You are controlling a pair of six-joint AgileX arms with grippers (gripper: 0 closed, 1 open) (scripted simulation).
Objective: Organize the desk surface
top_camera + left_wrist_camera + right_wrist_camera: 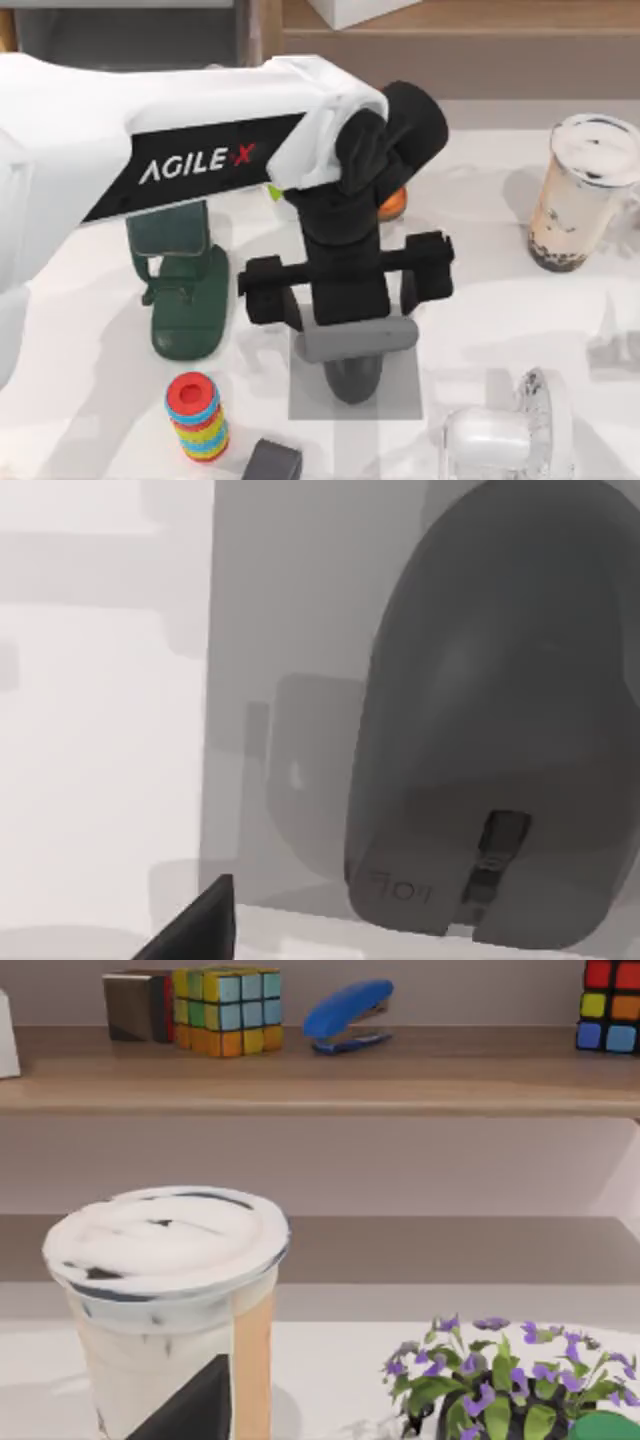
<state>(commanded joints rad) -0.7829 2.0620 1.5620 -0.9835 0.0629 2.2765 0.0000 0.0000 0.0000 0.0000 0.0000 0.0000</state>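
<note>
**Settle the mouse squarely on the mat**

Top view: your left gripper (345, 345) hangs over the grey mat (400, 400) near the middle of the bench (90, 400), with the grey mouse (352, 375) under it. Whether the jaws are gripping the mouse or spread clear of it, I cannot tell.

Left wrist view: the mouse (500, 730) lies on the mat (290, 630); keep it inside the mat's edges.

Right wrist view: the milk-tea cup (170, 1310) stands close ahead; leave that arm parked.

On the desk surface (90, 400): one grey mouse (352, 376) on one grey mat (400, 400), one bubble tea cup (580, 195), one green phone stand (185, 290), one ring stack (197, 416). The shelf (320, 1070) carries two puzzle cubes (226, 1010), one blue stapler (348, 1012). One flowering plant (500, 1385)
</note>
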